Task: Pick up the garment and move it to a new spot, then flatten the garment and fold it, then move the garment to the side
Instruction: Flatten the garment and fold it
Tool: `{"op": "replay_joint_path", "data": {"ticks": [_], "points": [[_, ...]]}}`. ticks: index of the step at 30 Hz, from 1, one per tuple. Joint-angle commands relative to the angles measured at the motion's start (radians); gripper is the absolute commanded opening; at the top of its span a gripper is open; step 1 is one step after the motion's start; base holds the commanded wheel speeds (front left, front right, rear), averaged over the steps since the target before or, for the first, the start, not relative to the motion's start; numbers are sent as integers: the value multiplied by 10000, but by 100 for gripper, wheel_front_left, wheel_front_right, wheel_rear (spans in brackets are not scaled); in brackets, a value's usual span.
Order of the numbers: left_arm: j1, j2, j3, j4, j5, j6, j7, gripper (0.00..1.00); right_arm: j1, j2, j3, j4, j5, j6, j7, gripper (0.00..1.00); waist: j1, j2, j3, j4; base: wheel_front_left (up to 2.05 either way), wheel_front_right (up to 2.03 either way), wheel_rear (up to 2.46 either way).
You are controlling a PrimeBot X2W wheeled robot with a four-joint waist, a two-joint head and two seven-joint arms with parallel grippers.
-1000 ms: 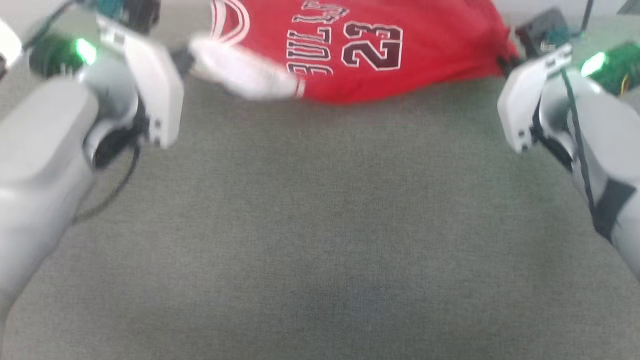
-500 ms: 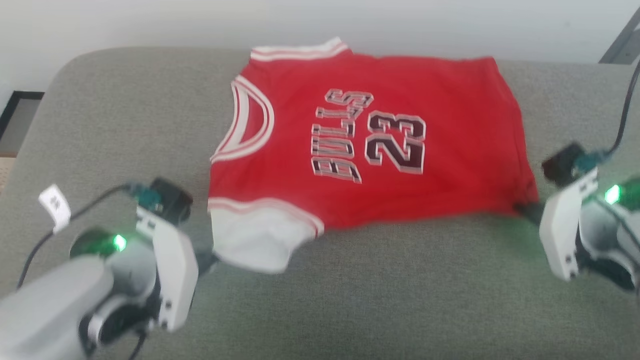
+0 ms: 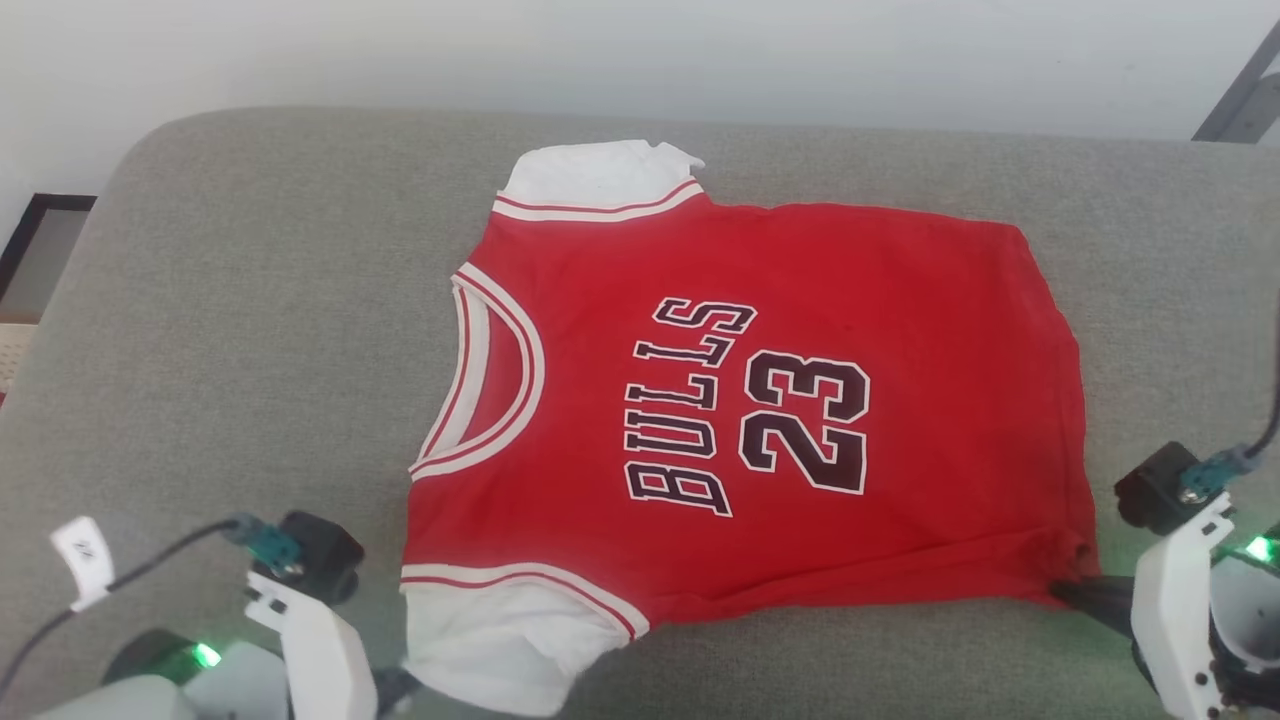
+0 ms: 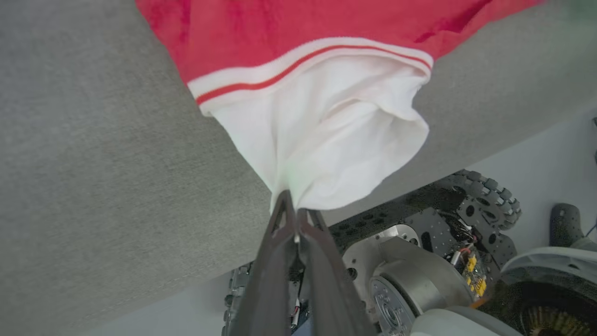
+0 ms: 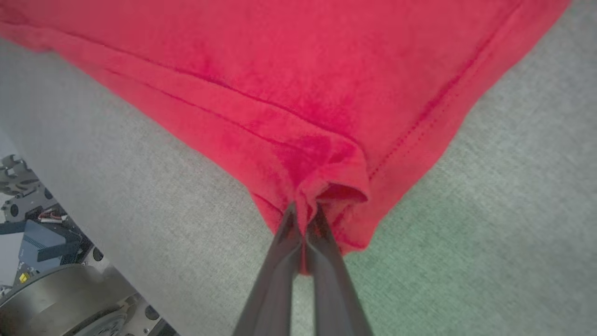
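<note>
- The garment [image 3: 760,400] lies spread out, print side up, across the middle of the head view. It rests on a grey upholstered seat [image 3: 230,330], collar toward the left of the frame and hem toward the right.
- My left hand [image 4: 293,207], at the lower left of the head view, is pinched together on the tip of the near white sleeve [image 4: 322,135]. The sleeve gathers into a cone toward the fingers, close to the seat's front edge.
- My right hand [image 5: 304,212], at the lower right of the head view, is clamped on the red hem corner [image 5: 336,177]. The cloth puckers into a small roll at the pinch.
- I judge the garment light, soft and entirely limp. It will drape, wrinkle and follow any pull, and nothing in it holds a shape.
- The knit probably stretches, so an uneven tug from my two hands would skew it rather than slide it.
- I expect some drag against the woven seat cover, not slipperiness. It is not fragile.
- The best holds are the doubled edges: the stitched hem, the striped trim at the sleeve seams, and the corners. These give thin fingers more cloth to bite.
- The far white sleeve [image 3: 590,175], top centre of the head view, looks slightly rumpled and should need smoothing.
- Nothing here serves as a container; the garment lies straight on the seat fabric.
</note>
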Motion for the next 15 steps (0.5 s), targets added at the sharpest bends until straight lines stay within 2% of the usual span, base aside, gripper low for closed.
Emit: {"op": "replay_joint_path", "data": {"ticks": [1,4,7,11,15], "points": [[-26,146,110,-97,136,116,-65,0,114,-59,-100,-40,93,-14,-146,0,0,-1,10,-26,0,0,0],[-625,518,516,-406,643,325,-314,0,137,-55,-587,-110,-111,-14,-650,0,0,-1,60,-178,0,0,0],[-1208,660,796,-350,1156,263,-382,0,-82,167,-1075,120,-491,-14,-978,0,0,-1,163,-330,0,0,0],[-2170,503,1056,156,1806,-278,-346,0,-402,661,-1747,554,-1118,-14,-1222,0,0,-1,365,-540,0,0,0],[-3146,-47,1155,1283,2411,-1006,-373,0,-885,1390,-2319,1175,-1848,-14,-1220,0,0,-1,625,-746,0,0,0]]}}
